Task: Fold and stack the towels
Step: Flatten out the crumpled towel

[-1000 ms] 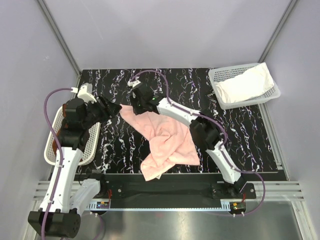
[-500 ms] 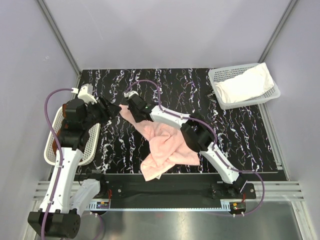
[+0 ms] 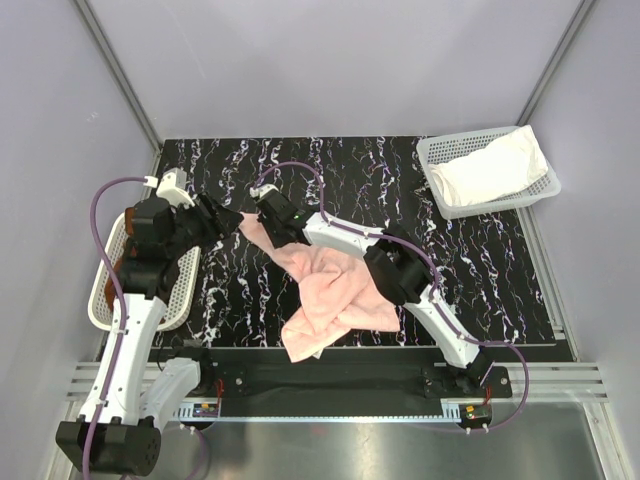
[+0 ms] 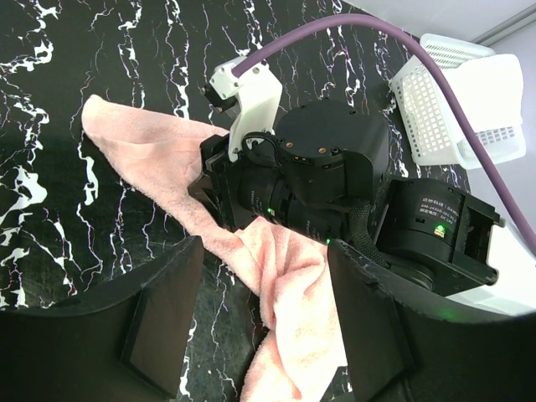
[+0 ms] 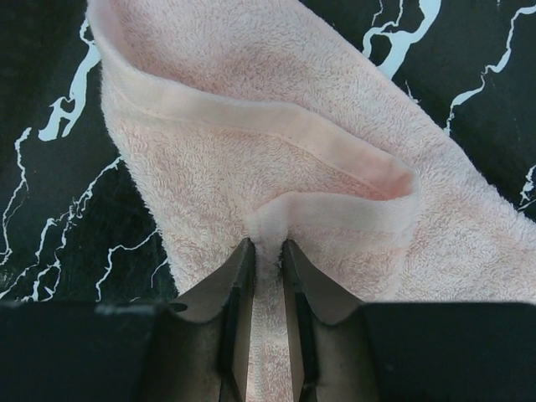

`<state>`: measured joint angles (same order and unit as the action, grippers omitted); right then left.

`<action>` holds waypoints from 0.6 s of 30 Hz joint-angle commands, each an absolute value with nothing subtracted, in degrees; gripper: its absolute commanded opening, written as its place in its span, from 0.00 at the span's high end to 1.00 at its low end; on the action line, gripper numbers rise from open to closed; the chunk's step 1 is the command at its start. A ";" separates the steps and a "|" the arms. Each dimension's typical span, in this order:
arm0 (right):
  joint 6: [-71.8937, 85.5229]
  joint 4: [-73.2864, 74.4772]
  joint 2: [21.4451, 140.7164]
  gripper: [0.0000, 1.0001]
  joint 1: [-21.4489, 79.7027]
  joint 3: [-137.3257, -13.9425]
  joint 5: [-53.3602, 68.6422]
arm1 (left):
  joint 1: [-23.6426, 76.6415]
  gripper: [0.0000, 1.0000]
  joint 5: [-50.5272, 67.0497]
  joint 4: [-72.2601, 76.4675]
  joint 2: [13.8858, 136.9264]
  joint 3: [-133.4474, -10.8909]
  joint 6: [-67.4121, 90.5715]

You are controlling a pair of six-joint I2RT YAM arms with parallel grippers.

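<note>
Status: clamps right claw (image 5: 266, 251) on a raised fold of pink towel (image 5: 251, 151) on worktop (image 3: 500, 270), holds left claw (image 4: 264, 251) wide apart near it.

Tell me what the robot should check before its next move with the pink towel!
1. Right gripper holding the pale pink terry towel: ok, its jaws pinch a fold near the towel's edge.
2. Left gripper free to help: ok, open and empty.
3. Towel lying flat: not ok, it is bunched and twisted on the black marbled table.
4. Room between the two arms: cannot tell, they are very close.
5. White terry towel out of the way: ok, it sits inside the white plastic mesh basket at the far right corner.
</note>
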<state>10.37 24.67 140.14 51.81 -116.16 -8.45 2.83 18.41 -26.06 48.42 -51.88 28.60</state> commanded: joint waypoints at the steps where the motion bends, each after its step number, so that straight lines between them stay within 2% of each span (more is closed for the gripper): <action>1: 11.34 23.47 137.20 0.74 51.94 -114.96 -5.98 | 2.72 0.34 18.46 -23.64 48.16 -51.33 28.92; 5: 11.86 23.20 136.76 0.73 51.86 -114.87 -5.36 | 2.64 0.34 18.37 -23.64 48.34 -51.15 28.57; 7: 12.57 23.20 136.32 0.67 51.68 -115.05 -4.84 | 2.64 0.34 18.37 -23.73 48.78 -51.24 28.56; 10: 13.45 22.94 135.62 0.66 51.15 -114.96 -3.61 | 2.72 0.34 18.46 -23.12 49.13 -51.24 28.74; 13: 13.97 22.59 135.79 0.69 50.63 -114.61 -2.37 | 2.64 0.34 18.81 -22.85 49.48 -51.15 29.09; 14: 13.97 22.59 135.88 0.74 50.63 -114.44 -2.63 | 2.64 0.34 18.81 -22.76 49.48 -51.07 29.09; 16: 14.06 22.59 136.05 0.79 50.54 -114.26 -3.25 | 2.64 0.34 18.98 -22.68 49.48 -50.80 29.27; 18: 14.32 22.24 135.97 0.79 50.45 -114.00 -2.99 | 2.64 0.34 18.90 -22.68 49.31 -50.54 29.18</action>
<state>13.32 23.27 139.55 50.81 -114.91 -3.77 2.83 18.44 -25.91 49.56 -50.96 28.97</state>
